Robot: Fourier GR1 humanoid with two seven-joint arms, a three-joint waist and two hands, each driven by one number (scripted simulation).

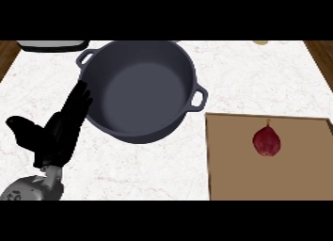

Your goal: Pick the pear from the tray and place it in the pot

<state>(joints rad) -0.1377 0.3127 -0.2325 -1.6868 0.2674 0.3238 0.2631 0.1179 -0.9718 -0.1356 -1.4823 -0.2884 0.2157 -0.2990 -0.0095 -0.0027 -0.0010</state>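
Observation:
A dark red pear [267, 140] lies on the brown tray [232, 164] at the right of the counter, stem pointing away from me. A large dark grey pot [138, 89] with two side handles stands left of the tray, and nothing shows inside it. My left hand [57, 133] is at the lower left, fingers straight and pointing up beside the pot's left wall, thumb out to the left, holding nothing. My right hand shows nowhere in the head view.
The counter is white marble [266, 75] with wooden strips at both sides. A white-and-dark object [51, 45] sits at the far left edge, and a small yellowish thing [260, 42] at the far right edge.

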